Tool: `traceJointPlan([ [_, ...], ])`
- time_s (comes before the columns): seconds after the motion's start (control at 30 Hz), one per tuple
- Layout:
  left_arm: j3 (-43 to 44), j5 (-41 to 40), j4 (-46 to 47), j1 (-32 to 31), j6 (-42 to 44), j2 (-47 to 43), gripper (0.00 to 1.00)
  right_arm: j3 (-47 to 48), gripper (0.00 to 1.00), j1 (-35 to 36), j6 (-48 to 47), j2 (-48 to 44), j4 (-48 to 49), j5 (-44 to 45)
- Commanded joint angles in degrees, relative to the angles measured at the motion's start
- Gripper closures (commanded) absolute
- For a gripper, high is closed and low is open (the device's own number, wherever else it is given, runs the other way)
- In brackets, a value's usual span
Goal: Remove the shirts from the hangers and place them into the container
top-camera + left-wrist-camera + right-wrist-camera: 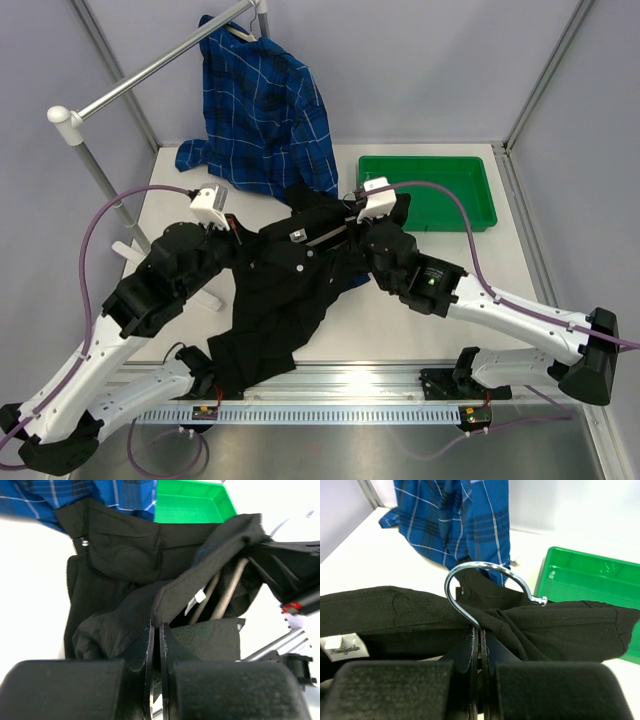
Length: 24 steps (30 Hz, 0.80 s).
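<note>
The black shirt [275, 300] is held up over the table's middle, stretched between both grippers. My left gripper [160, 626] is shut on a fold of the black shirt [120, 555]. Two grey bars of its hanger [231, 591] show inside the cloth. My right gripper [480, 628] is shut at the foot of that hanger's chrome hook [470, 569], with the black collar [555, 625] bunched round it. The blue plaid shirt [265, 110] hangs on a hanger [240, 33] from the rail. The green container [430, 190] stands at the back right with nothing in it.
A silver rail [150, 68] with a white end cap [60, 115] crosses the back left on a slanted post. The plaid shirt's hem and sleeve rest on the table behind the black shirt. Grey walls close in the back and sides.
</note>
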Motion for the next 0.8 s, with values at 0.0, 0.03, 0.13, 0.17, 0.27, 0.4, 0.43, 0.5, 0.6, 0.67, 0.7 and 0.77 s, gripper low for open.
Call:
traceJointPlan([
  [0.0, 0.7, 1.8, 3.6, 0.4, 2.3, -2.8, 1.00, 3.3, 1.00, -2.0, 0.5, 1.6, -1.3, 7.7],
  [0.03, 1.3, 3.3, 3.9, 0.4, 2.6, -2.8, 1.00, 3.7, 1.00, -2.0, 0.7, 2.3, -1.7, 7.7],
  [0.13, 3.3, 6.3, 5.0, 0.4, 3.0, -3.2, 1.00, 4.8, 1.00, -2.0, 1.8, 5.2, -2.2, 9.0],
  [0.17, 3.7, 6.9, 5.0, 0.4, 2.9, -3.2, 1.00, 5.1, 1.00, -2.0, 2.0, 5.7, -2.5, 9.2],
  [0.27, 4.2, 8.0, 4.4, 0.4, 2.5, -3.4, 1.00, 6.5, 1.00, -2.7, 3.6, 7.1, -3.4, 9.2],
  [0.4, 1.6, 6.7, 3.8, 0.4, 2.2, -5.2, 1.00, 8.4, 1.00, -4.1, 4.6, 6.4, -4.3, 9.0],
  [0.43, 1.0, 6.2, 3.4, 0.4, 2.0, -5.6, 1.00, 9.0, 1.00, -4.2, 4.8, 6.1, -4.5, 9.1],
  [0.5, -1.0, 5.3, 3.0, 0.4, 2.0, -6.0, 1.00, 9.4, 1.00, -4.7, 5.0, 5.1, -4.6, 8.7],
  [0.6, -3.8, 5.8, 3.1, 0.4, 1.1, -7.1, 1.00, 11.1, 1.00, -5.0, 5.6, 4.2, -5.6, 9.7],
  [0.67, -5.1, 5.9, 3.4, 0.3, 0.8, -7.3, 1.00, 11.4, 1.00, -5.0, 5.9, 3.7, -5.8, 10.0],
  [0.7, -6.0, 5.8, 3.4, 0.4, 0.7, -7.4, 1.00, 11.5, 1.00, -5.0, 6.1, 3.1, -5.7, 9.6],
  [0.77, -6.7, 5.4, 3.4, 0.4, 0.6, -7.7, 1.00, 11.9, 1.00, -5.0, 7.1, 2.5, -6.4, 8.8],
])
